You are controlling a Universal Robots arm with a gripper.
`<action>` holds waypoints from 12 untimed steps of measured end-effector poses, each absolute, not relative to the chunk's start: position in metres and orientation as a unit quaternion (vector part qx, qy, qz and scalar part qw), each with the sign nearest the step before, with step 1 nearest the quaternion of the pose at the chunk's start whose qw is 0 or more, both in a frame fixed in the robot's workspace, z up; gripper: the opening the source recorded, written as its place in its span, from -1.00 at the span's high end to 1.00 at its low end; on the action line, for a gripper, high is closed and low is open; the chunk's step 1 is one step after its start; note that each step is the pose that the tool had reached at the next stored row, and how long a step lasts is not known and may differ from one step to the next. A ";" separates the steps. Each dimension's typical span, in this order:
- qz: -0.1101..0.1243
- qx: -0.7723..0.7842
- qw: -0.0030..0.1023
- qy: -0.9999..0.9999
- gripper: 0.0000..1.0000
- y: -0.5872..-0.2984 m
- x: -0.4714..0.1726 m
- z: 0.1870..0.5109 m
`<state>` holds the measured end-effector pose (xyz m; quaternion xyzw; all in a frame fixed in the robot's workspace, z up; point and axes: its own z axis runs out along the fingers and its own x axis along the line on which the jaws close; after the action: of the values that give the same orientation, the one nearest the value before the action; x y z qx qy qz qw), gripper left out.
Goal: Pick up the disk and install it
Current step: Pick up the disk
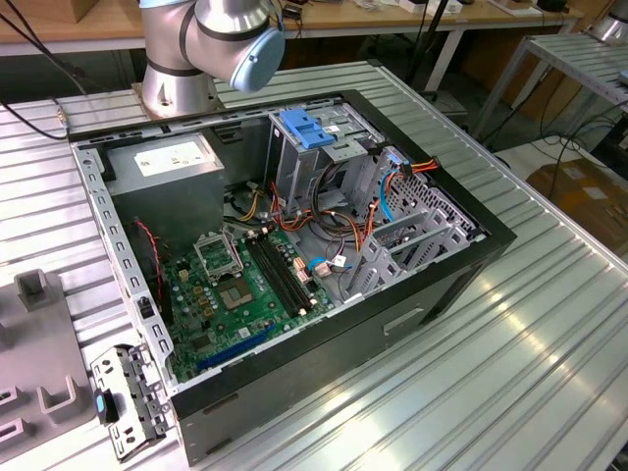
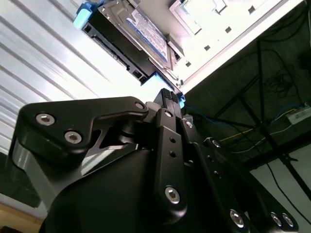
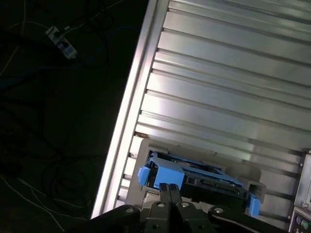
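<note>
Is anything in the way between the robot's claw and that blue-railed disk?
Nothing visible stands between them. In the first wrist view the gripper is right at the blue-railed end of the disk; whether they touch I can't tell.

The ribbed aluminium table (image 1: 549, 324) catches bright glare. Beyond the table's far edge stands a wooden workbench (image 1: 412, 18) on white legs. Off the table's edge at the exterior view's right are a smaller metal side table (image 1: 579, 64) and a floor (image 1: 535, 162) strewn with dark cables (image 1: 567, 137).

Silver disk (image 2: 146, 30) framed in blue, green motherboard (image 1: 235, 294), ribbed grey table (image 1: 530, 324)
</note>
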<state>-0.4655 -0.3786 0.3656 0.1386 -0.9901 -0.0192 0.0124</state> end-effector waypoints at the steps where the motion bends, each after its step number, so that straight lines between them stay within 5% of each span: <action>1: -0.019 0.147 0.013 -0.989 0.79 -0.379 -0.466 0.366; 12: -0.018 0.252 0.015 -0.967 0.79 -0.379 -0.466 0.366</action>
<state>-0.4655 -0.3786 0.3656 0.2522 -0.9674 -0.0176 0.0146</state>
